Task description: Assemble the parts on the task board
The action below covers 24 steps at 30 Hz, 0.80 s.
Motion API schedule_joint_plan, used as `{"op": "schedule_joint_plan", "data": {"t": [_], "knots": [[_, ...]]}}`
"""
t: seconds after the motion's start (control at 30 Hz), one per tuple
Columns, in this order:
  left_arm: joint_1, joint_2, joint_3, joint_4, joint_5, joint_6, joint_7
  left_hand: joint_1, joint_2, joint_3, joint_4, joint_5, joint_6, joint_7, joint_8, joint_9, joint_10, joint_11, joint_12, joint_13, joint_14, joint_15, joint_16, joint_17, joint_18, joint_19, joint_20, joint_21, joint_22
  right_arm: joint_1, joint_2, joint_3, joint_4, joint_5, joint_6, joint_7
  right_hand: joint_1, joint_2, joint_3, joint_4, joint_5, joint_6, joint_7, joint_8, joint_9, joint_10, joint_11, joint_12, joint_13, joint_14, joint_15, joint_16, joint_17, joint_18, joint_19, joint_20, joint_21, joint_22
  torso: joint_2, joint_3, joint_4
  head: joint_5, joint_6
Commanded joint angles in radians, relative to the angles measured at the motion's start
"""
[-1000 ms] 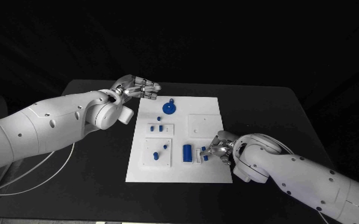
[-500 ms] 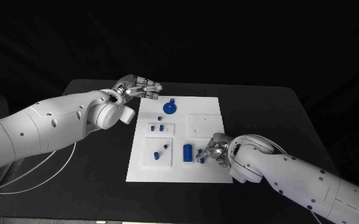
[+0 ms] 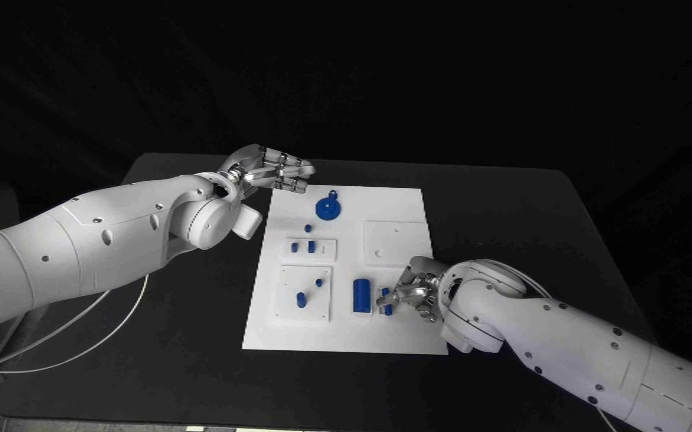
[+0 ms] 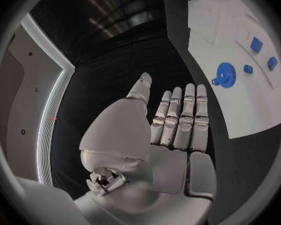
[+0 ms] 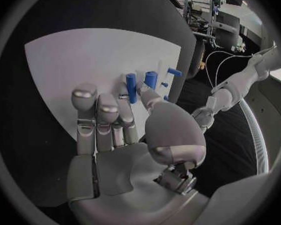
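The white task board (image 3: 407, 204) lies mid-table. On it are a blue gear (image 3: 327, 209), small blue pegs (image 3: 302, 247), a peg (image 3: 300, 299) and an upright blue block (image 3: 361, 294). My right hand (image 3: 415, 295) is low over the board's near right part. Its fingertips pinch a small blue part (image 3: 387, 298) right of the block. In the right wrist view the block (image 5: 132, 87) stands just past the thumb (image 5: 147, 97), with another blue piece (image 5: 151, 79) beyond it. My left hand (image 3: 268, 169) hovers off the board's far left corner, fingers straight and holding nothing (image 4: 178, 122). In the left wrist view the gear (image 4: 225, 76) lies on the board.
The black table (image 3: 519, 212) surrounds the board, with bare room to its right and left. A white cable (image 3: 87, 337) runs along the table's near left side. A square recessed plate (image 3: 389, 240) sits on the board's right half.
My right hand has shifted slightly left across the board's near part, and the small blue part went with it. The left hand has stayed put.
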Motion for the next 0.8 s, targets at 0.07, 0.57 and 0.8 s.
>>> {"op": "schedule_joint_plan", "data": {"t": [0.07, 0.57, 0.8], "knots": [[0.000, 0.003, 0.000, 0.001, -0.002, 0.014, 0.004, -0.006, 0.001, -0.002, 0.003, 0.002, 0.003, 0.001, 0.006, 0.001, -0.003, -0.005, 0.000, 0.000, -0.002, 0.001, -0.001, 0.001, -0.005, -0.006, 0.002, -0.002, 0.000, -0.002, 0.005, -0.002, -0.007, -0.011, 0.025, 0.006, -0.026, -0.006, -0.054, 0.025, -0.027, 0.001, 0.002, -0.004, -0.005, -0.007, -0.004, -0.009, -0.002, 0.000, -0.006, -0.005, 0.002, -0.008, 0.053, -0.009, -0.007, -0.002, 0.000, -0.0001, -0.0008, 0.001, 0.000], [0.000, 0.004, -0.001, -0.002, -0.003, 0.019, 0.001, -0.003, 0.008, 0.001, 0.003, 0.010, 0.002, 0.001, 0.005, 0.001, -0.003, -0.005, 0.000, 0.000, -0.002, 0.001, -0.001, 0.001, -0.005, -0.006, 0.002, -0.002, 0.000, -0.002, 0.008, -0.003, -0.014, -0.012, 0.025, 0.010, -0.008, -0.036, -0.183, 0.127, -0.099, -0.004, 0.009, -0.004, -0.005, -0.014, 0.001, -0.017, -0.010, 0.000, -0.004, -0.010, 0.006, -0.002, 0.053, -0.007, -0.011, -0.003, 0.000, 0.0007, -0.0009, 0.004, -0.003], [0.000, 0.004, -0.001, -0.002, -0.003, 0.019, 0.001, -0.003, 0.008, 0.001, 0.003, 0.010, 0.002, 0.001, 0.005, 0.001, -0.003, -0.005, 0.000, 0.000, -0.002, 0.001, -0.001, 0.001, -0.005, -0.006, 0.002, -0.002, 0.000, -0.002, 0.006, -0.003, -0.012, -0.012, 0.023, 0.018, 0.032, -0.005, -0.133, 0.078, -0.066, -0.006, 0.005, -0.004, -0.008, -0.013, -0.002, -0.015, -0.011, 0.000, -0.006, -0.012, 0.007, -0.004, 0.053, -0.008, -0.011, -0.003, 0.000, 0.0008, -0.0005, 0.004, -0.005]]}}
